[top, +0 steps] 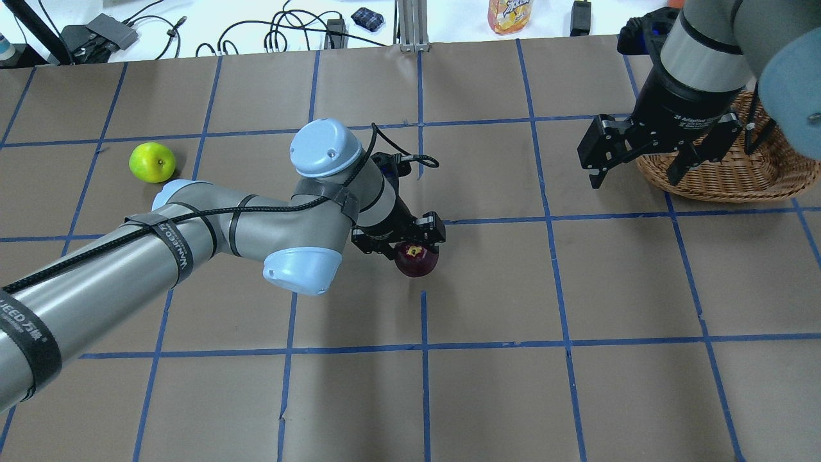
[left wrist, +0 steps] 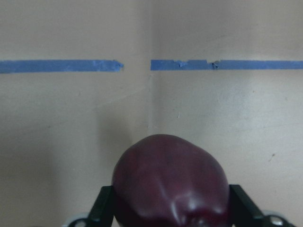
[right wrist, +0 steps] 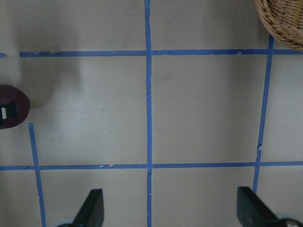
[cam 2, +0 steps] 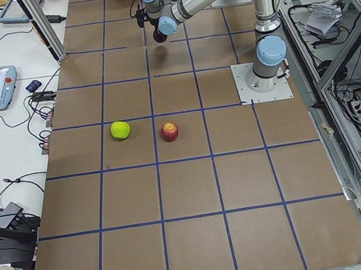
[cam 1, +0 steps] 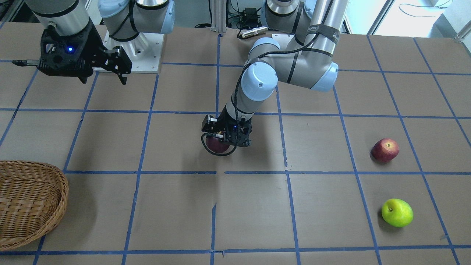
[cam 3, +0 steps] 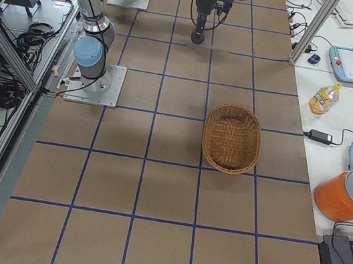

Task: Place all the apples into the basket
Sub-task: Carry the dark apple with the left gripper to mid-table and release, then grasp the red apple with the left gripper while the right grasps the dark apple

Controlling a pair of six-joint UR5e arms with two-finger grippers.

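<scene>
My left tool (top: 412,245) is opening around the glossy dark maroon apple (left wrist: 170,184), over the middle of the table (cam 1: 176,213) with its dimpled end turned up toward my wrist. My right tool (top: 634,174) hangs with fingers spread wide just beside the basket (cam 1: 36,206), a shallow oval of woven brown wicker whose long axis runs along the table's length. The red-and-yellow apple (cam 1: 385,150) and the bright green apple (cam 1: 396,212) sit near each other at my left end, well apart from the basket.
</scene>
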